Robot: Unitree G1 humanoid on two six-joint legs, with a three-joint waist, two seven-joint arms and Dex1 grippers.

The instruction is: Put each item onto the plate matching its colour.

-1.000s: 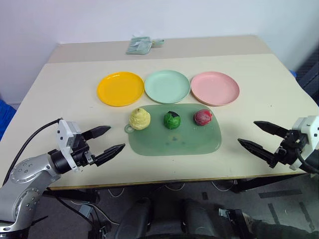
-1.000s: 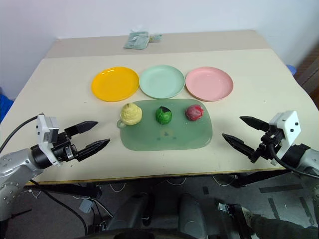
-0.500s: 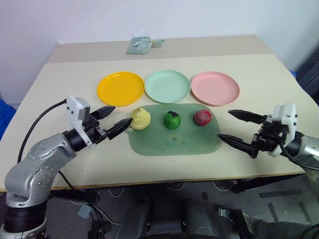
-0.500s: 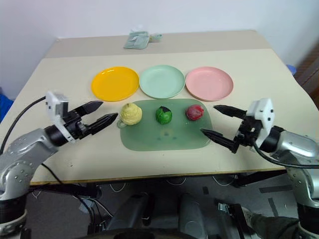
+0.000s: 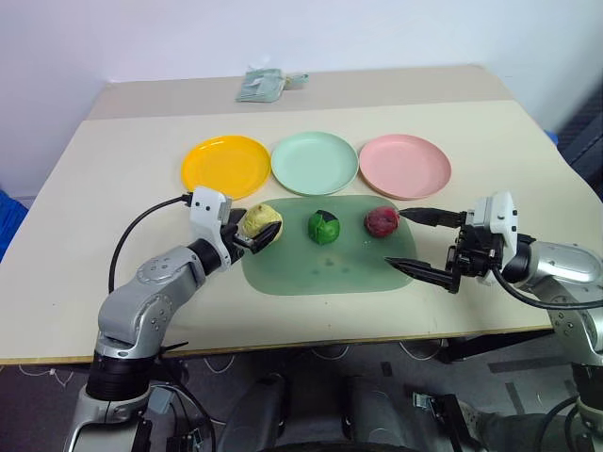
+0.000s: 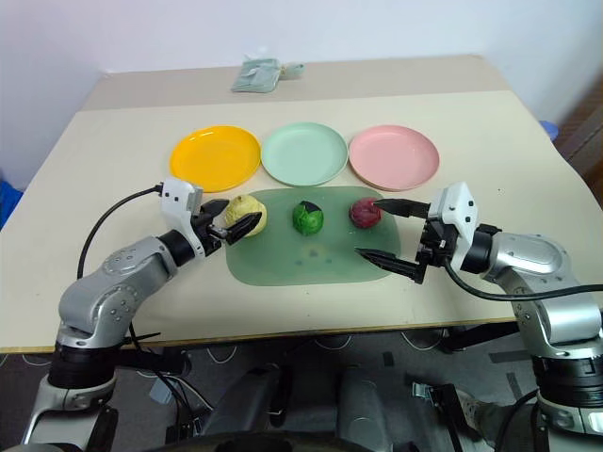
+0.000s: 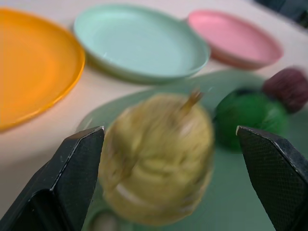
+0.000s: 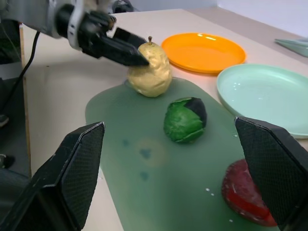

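Three items lie in a row on the green mat (image 5: 325,259): a pale yellow pear-like one (image 5: 264,223), a dark green round one (image 5: 323,227) and a dark red round one (image 5: 382,221). Behind the mat stand the orange-yellow plate (image 5: 226,166), the mint green plate (image 5: 315,162) and the pink plate (image 5: 405,166), all bare. My left gripper (image 5: 254,229) is open with a finger on either side of the yellow item (image 7: 159,159). My right gripper (image 5: 395,239) is open at the mat's right end, its upper finger just beside the red item (image 8: 248,192).
A folded pale green cloth (image 5: 268,85) lies at the far edge of the beige table (image 5: 132,160). The table's front edge runs close below the mat, with bare tabletop on both sides of the mat and plates.
Both arms have swung inward toward the mat. The left gripper has come from the table's left to straddle the yellow item. The right gripper has moved left to the red item. Both stayed open.
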